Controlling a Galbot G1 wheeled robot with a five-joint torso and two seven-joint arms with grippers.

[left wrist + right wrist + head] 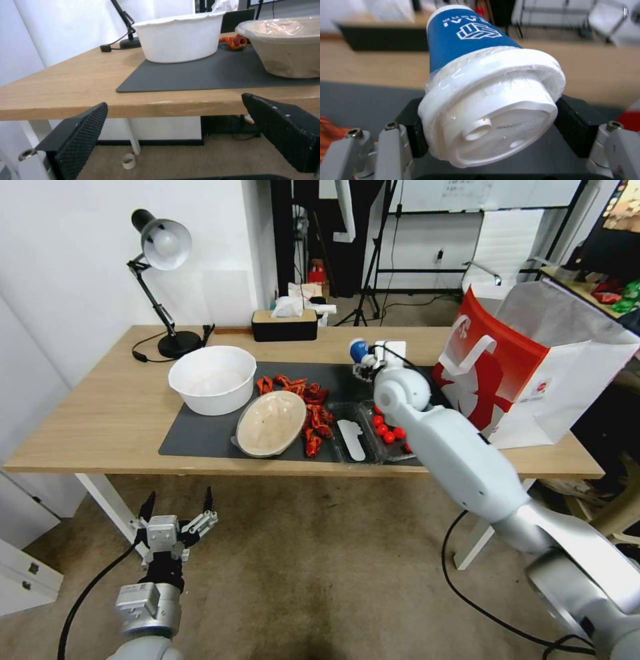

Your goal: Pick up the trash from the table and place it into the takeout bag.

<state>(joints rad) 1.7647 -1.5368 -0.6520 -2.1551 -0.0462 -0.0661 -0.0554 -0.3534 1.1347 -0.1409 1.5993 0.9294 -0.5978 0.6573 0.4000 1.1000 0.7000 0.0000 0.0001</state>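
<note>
From the head view, the right arm reaches out over the light-wood surface (100, 413) and its right gripper (365, 361) sits above the far edge of the dark grey mat (200, 437), grasping a blue-white cup (359, 350); the red-and-white takeout bag (527, 373) stands open just to the right of it, at the right end of the surface; on the mat lie a white bowl (213, 379), a beige shallow bowl (270, 423), a scatter of orange-red food scraps (313, 413) and a clear plastic tray (363, 437) with small red balls; a black desk lamp (163, 280) and a black tissue box (285, 325) stand at the back; the left gripper (177, 507) hangs low in front of the surface, over the carpet, its fingers spread and holding nothing.

From the left wrist view, the two black fingers (80, 135) stand wide apart below the front edge of the surface; the white bowl and the beige shallow bowl rest on the mat above.

From the right wrist view, the blue-white cup (486, 82) lies tilted between the fingers (411, 130), its white lid toward the camera; the black pads press its lid rim from both sides.
</note>
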